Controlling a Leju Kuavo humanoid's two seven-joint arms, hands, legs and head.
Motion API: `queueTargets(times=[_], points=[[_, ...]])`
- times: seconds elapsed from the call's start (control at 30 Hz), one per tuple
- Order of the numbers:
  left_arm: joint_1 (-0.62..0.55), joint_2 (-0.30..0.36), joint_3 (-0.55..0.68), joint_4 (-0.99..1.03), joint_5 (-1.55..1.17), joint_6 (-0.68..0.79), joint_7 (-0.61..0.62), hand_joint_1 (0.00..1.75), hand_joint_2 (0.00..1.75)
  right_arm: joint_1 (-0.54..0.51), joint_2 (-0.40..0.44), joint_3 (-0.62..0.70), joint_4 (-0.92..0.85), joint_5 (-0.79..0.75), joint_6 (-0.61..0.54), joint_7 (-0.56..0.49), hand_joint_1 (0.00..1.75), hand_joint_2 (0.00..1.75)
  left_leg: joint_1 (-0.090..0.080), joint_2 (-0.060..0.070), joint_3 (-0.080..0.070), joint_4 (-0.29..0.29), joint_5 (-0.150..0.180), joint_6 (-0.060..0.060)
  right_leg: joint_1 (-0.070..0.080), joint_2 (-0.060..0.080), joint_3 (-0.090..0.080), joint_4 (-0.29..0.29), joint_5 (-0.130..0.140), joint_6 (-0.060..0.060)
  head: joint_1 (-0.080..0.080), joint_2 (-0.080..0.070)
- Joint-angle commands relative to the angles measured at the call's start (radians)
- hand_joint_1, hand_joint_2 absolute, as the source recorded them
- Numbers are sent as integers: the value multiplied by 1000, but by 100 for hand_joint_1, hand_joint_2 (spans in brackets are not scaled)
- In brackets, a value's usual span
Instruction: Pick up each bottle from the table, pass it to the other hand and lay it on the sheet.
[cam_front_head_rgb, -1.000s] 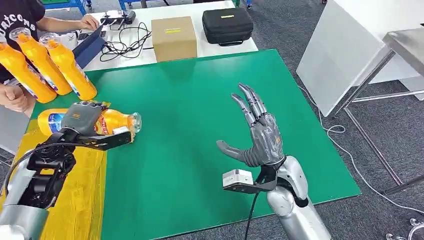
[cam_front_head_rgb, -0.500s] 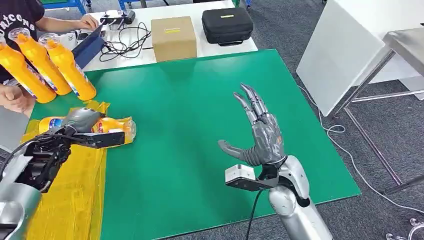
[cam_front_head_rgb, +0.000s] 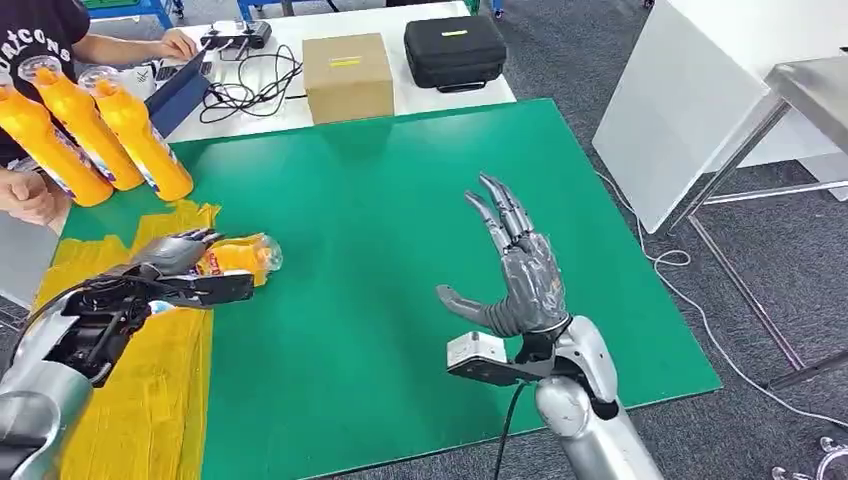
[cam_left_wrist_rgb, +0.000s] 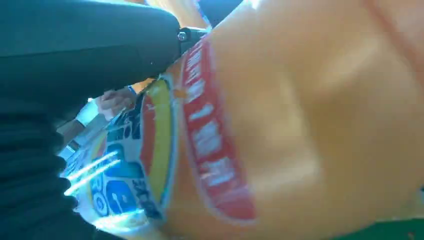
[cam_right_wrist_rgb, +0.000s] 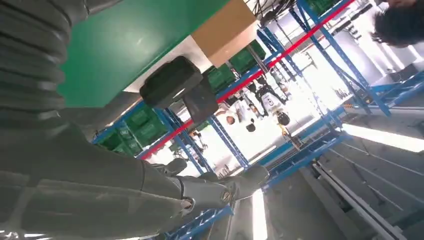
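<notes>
The left hand (cam_front_head_rgb: 178, 252) sits at about nine o'clock on the green worktop (cam_front_head_rgb: 400, 200), its fingers opened out over an orange bottle (cam_front_head_rgb: 232, 256) lying on its side. The bottle's capped end points toward three o'clock and lies over the green surface, just past the edge of the yellow sheet (cam_front_head_rgb: 150, 390), while the rest of it runs back under the hand above the sheet. Whether the bottle touches the sheet or is still just above it cannot be told. In the left wrist view the bottle (cam_left_wrist_rgb: 300, 125) is pressed close against the hand (cam_left_wrist_rgb: 75, 55), with its red, yellow and blue label showing.

The right hand (cam_front_head_rgb: 515, 270) is raised above the worktop at about four o'clock, holding nothing, with its fingers stretched apart toward twelve o'clock and its thumb pointing toward nine o'clock. The right wrist view shows the same hand (cam_right_wrist_rgb: 100, 185) with the fingers extended.

At about ten o'clock, three more orange bottles (cam_front_head_rgb: 90, 125) are grouped together, leaning, with a person's hand (cam_front_head_rgb: 30, 195) beside them. Beyond the green surface at twelve o'clock, a cardboard box (cam_front_head_rgb: 347, 75) and a black case (cam_front_head_rgb: 455, 50) sit on a white table, with tangled cables (cam_front_head_rgb: 245, 85) to their left.
</notes>
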Motion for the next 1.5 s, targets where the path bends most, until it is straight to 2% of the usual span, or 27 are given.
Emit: queueTargets(times=[0.03,0.33,0.53,0.63,0.8,1.17,1.3,1.43,1.5], points=[[-58,-21,-41,126,-3,-4,3,0,0,-2,2,-21,38,3,-3,-3,0,175,1,1,5,0,-3,-2,1,-1,5,0,-2,-1,0,0],[-58,-36,-3,102,35,38,-4,0,0,4,11,-34,20,-11,-14,-2,0,175,2,0,4,2,-3,-2,2,-2,5,1,-3,-1,0,0],[-18,-6,64,-11,86,95,-9,0,0,6,15,-46,13,-15,-6,1,0,175,1,1,2,0,-1,-1,1,0,2,0,-1,-1,0,0],[-20,-4,64,-12,86,92,-10,0,0,7,14,-47,13,-15,-6,1,0,175,2,1,5,1,-4,-2,2,0,6,0,-3,-2,0,0],[-19,-7,63,-13,87,93,-9,0,0,7,14,-47,13,-15,-7,1,0,175,0,1,2,0,-1,-1,1,0,2,0,-1,-1,0,0],[0,-9,108,-78,90,124,24,0,0,-6,22,-53,10,-11,13,8,0,175,1,2,4,1,-3,-2,1,0,5,0,-2,-1,0,0],[93,-45,209,-285,225,133,-80,0,0,30,25,-71,-24,-49,13,-12,0,175,1,1,5,1,-3,-2,2,0,6,0,-3,-1,0,0],[309,-107,266,-746,553,39,-235,0,0,68,30,-85,-66,-140,-8,-80,0,175,0,-1,2,-1,-1,-1,0,-2,3,-1,-2,0,0,0],[350,-100,251,-825,567,27,-202,0,0,72,29,-86,-66,-144,-14,-86,0,175,0,1,3,-1,-2,-1,0,0,4,-1,-2,0,0,0]])
